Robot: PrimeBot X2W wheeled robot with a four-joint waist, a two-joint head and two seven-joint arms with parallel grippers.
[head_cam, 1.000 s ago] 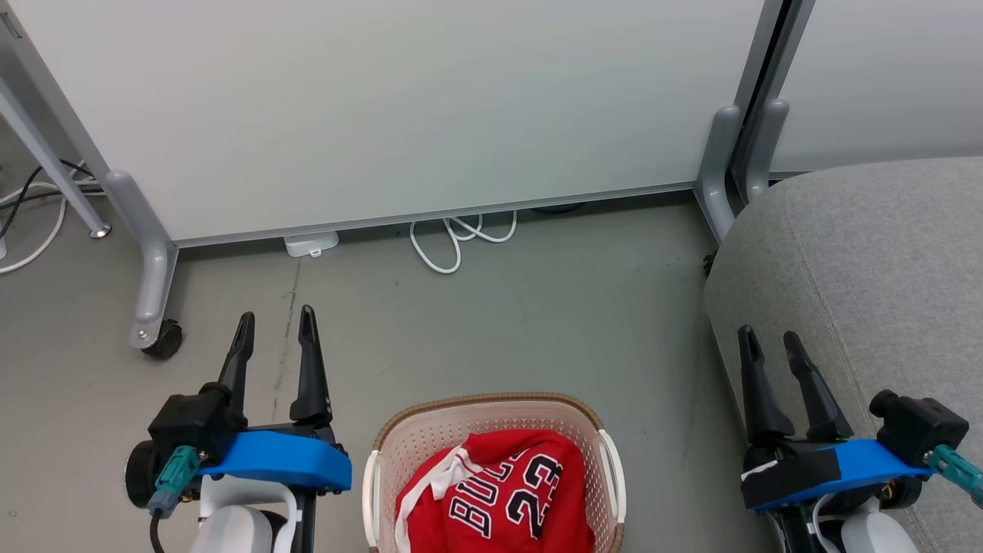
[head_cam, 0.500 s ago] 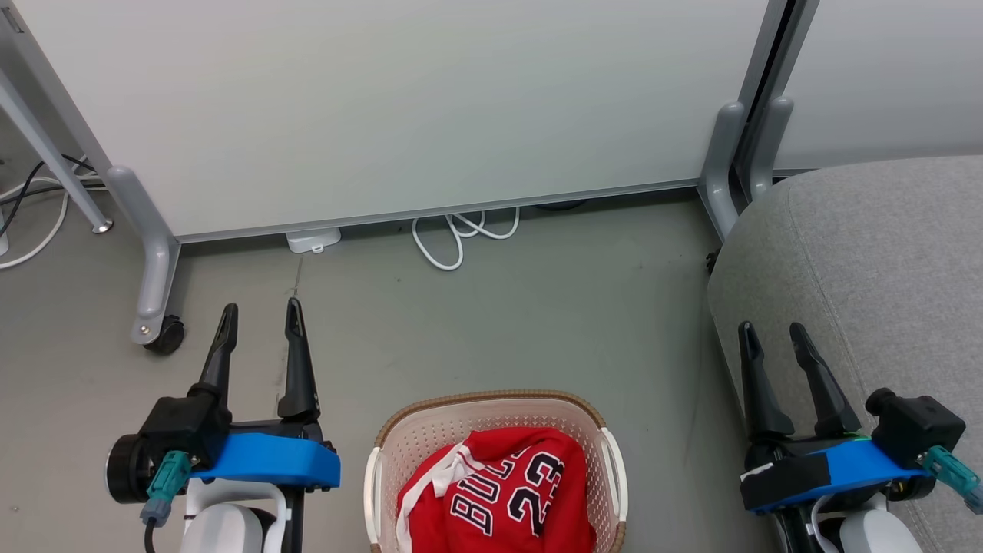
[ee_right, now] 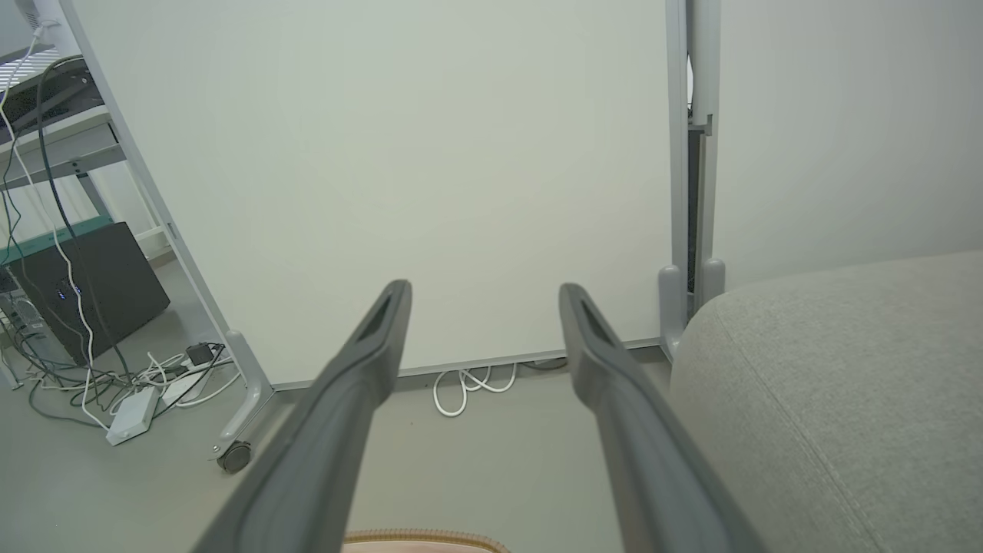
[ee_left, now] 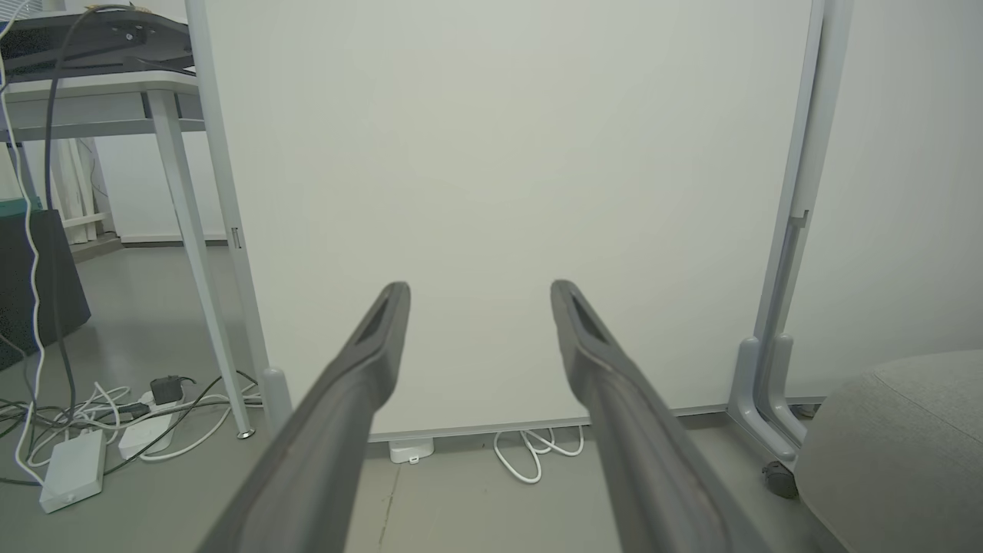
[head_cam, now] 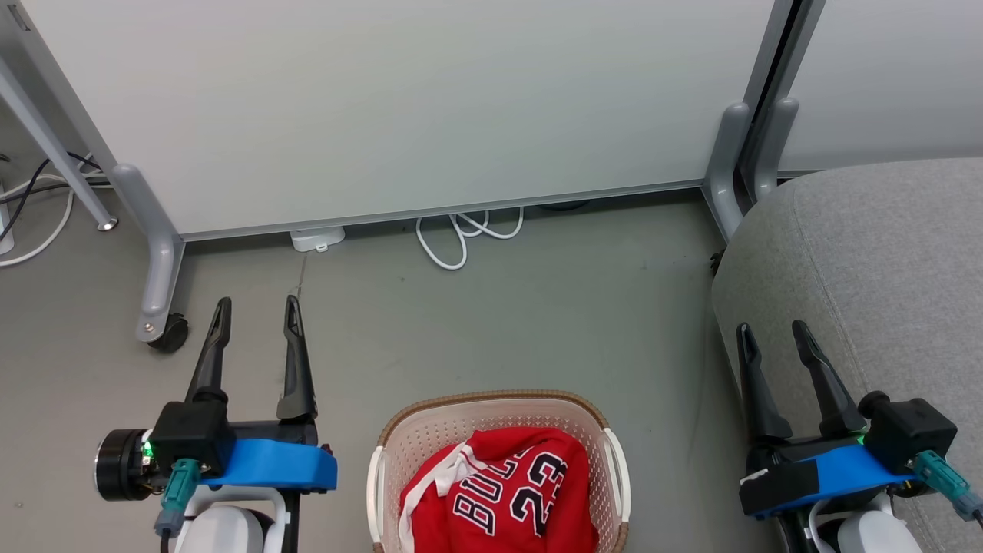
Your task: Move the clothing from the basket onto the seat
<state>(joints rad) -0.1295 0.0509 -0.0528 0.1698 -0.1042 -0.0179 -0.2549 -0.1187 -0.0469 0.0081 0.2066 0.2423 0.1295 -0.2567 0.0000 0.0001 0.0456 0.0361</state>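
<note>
red white-trimmed "bulls 23" jersey (head_cam: 499,499) lies in the cream perforated plastic basket (head_cam: 491,402), between left gripper (head_cam: 257,306) and right gripper (head_cam: 770,329), both jaws spread apart, empty; large grey fabric seat (head_cam: 868,253) at right.

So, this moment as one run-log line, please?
left gripper: open, empty; right gripper: open, empty; clothing: in basket; seat: right of basket

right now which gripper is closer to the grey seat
The right gripper: it stands at the rounded edge of the seat, while the left gripper is across the basket from it, above the floor.
</note>
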